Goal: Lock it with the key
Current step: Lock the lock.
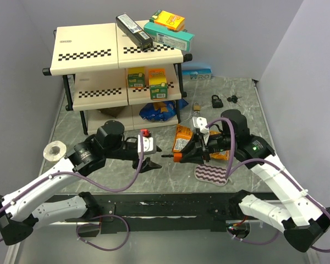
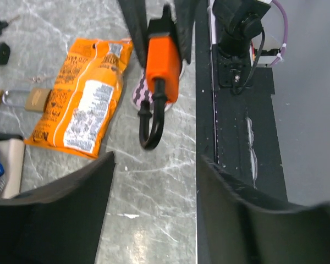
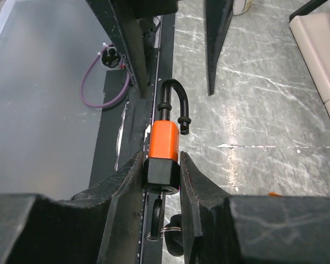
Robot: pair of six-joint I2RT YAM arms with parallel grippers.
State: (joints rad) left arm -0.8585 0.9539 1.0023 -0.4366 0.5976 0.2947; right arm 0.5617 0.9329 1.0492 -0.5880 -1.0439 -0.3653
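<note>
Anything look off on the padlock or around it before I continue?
Only the orange padlock, clamped between the jaws of the right gripper. Its shackle stands sprung, with one leg out of the body, so it is not yet locked. What looks like the key hangs below the body. Nothing looks spilled or damaged.

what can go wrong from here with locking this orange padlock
1. The right gripper pinches the orange padlock only at its black lower end; pushing on its open black shackle may twist it loose.
2. The left gripper is open and clear of the shackle; closing off-centre could miss the loop.
3. The dark key hangs between the right fingers, so it looks hard to reach and turn.
</note>
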